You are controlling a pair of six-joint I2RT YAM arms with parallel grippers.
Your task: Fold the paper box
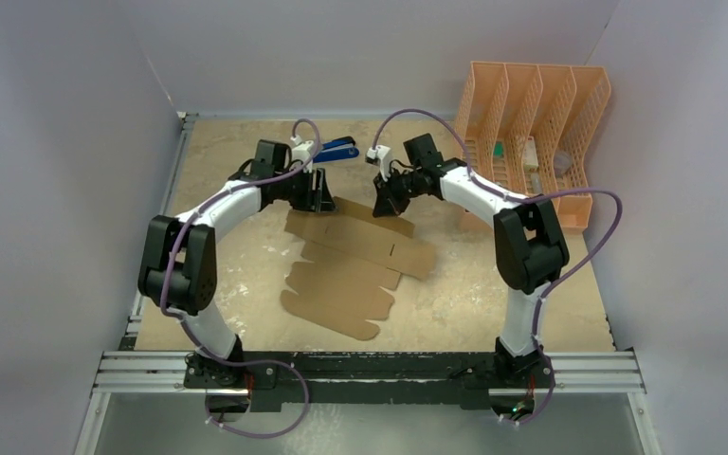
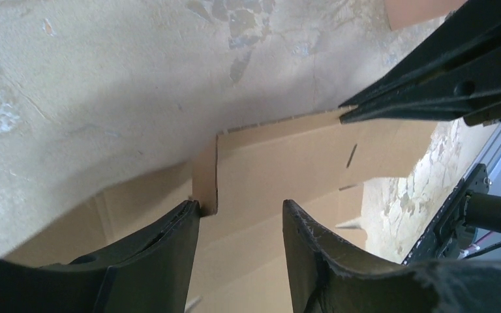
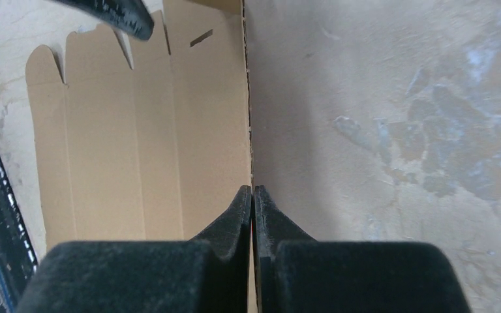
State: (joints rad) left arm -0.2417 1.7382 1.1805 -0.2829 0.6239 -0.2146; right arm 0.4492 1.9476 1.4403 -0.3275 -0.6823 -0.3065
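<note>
Flat paper box (image 1: 351, 270) lies diagonally, far-left to near-right; right gripper (image 3: 252, 195) pinches its edge, left gripper (image 2: 241, 205) half open

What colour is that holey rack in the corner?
The rack is peach-orange, clearest from the top camera.

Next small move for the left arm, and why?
Probably close the left fingers on the far edge of the flat brown cardboard sheet. They stand open at that edge while the right fingers are shut on it, so both could then lift it.
</note>
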